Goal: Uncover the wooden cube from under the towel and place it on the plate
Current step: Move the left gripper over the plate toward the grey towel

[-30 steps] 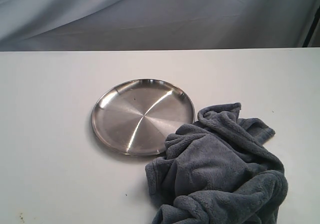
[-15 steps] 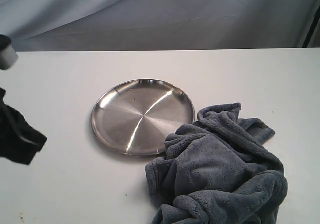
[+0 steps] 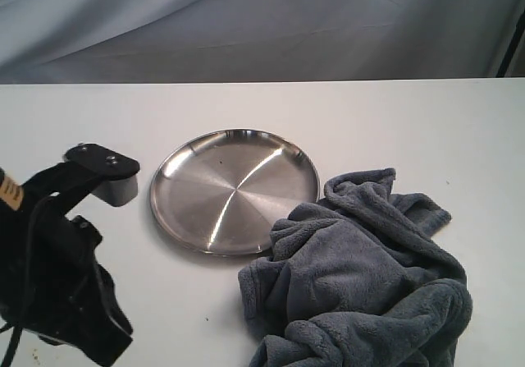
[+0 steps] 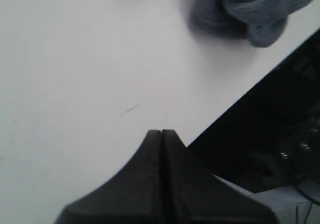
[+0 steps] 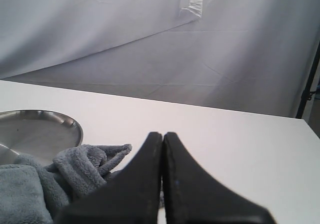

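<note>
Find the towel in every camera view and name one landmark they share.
Exterior view: the towel is heaped at lower right, meeting the rim of the plate.
Left wrist view: a blurred fold of the towel lies beyond the left gripper, near the table edge.
Right wrist view: the towel is bunched beside the right gripper, in front of the plate.
Shared landmark: the white table.

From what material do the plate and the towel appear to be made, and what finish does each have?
The plate looks like stainless steel: a brushed silver surface with bright streaks of reflected light radiating from its centre. The towel looks like plush fleece, probably synthetic, though the fibre cannot be told: blue-grey, matt, with a fuzzy pile and thick soft folds.
</note>
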Tool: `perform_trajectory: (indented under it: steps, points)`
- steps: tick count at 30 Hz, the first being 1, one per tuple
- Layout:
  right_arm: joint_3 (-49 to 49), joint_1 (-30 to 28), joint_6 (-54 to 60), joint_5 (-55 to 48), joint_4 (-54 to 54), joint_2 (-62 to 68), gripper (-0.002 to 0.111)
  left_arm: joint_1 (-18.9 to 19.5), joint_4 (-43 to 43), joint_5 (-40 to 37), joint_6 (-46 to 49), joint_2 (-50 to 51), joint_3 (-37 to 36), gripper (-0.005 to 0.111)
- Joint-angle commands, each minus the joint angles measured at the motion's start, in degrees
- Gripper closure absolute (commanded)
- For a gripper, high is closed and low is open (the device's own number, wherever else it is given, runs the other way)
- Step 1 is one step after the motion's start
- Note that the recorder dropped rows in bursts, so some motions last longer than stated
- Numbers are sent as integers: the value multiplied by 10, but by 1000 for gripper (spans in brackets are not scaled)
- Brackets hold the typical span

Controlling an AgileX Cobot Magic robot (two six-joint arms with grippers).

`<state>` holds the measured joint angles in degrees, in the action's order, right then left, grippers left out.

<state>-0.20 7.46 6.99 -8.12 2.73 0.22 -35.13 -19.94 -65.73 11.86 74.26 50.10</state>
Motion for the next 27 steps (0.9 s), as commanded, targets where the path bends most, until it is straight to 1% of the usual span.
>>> perform_trajectory:
  steps: [1,3,6,8,12,16,17,18,19,20,21,22,23,24,25,26,27]
  points:
    - [2,2,1,4,3,-2,108,-4,-81,33,63,28,2,107]
    - [2,2,1,4,3,-2,108,-4,-62,23,55,43,2,107]
    - [2,2,1,4,3,-2,108,-4,3,7,11,61,2,107]
    - [2,2,1,4,3,-2,108,-4,28,-2,1,67,2,107]
    - [2,2,1,4,3,-2,108,-4,25,-4,-13,69,10,107]
    - [2,2,2,4,3,-2,108,-4,49,-26,-49,70,67,107]
    - [2,2,2,4,3,-2,108,-9,70,-35,-71,72,101,107]
    - [2,2,2,4,3,-2,108,-15,89,-38,-81,74,114,107]
    - [2,2,2,4,3,-2,108,-41,157,-42,-110,85,146,107]
    - [2,2,2,4,3,-2,108,-59,191,-42,-131,90,161,107]
    - [2,2,2,4,3,-2,108,-100,272,-42,-176,111,190,107]
    - [2,2,2,4,3,-2,108,-115,296,-42,-186,121,200,107]
    - [2,2,0,4,3,-2,108,-146,297,-42,-192,146,227,107]
    - [2,2,0,4,3,-2,108,-156,286,-42,-192,157,241,107]
    - [2,2,0,4,3,-2,108,-167,246,-42,-192,194,277,107]
    - [2,2,0,4,3,-2,108,-168,199,-42,-193,221,312,107]
    - [2,2,0,4,3,-2,108,-168,180,-42,-193,242,334,107]
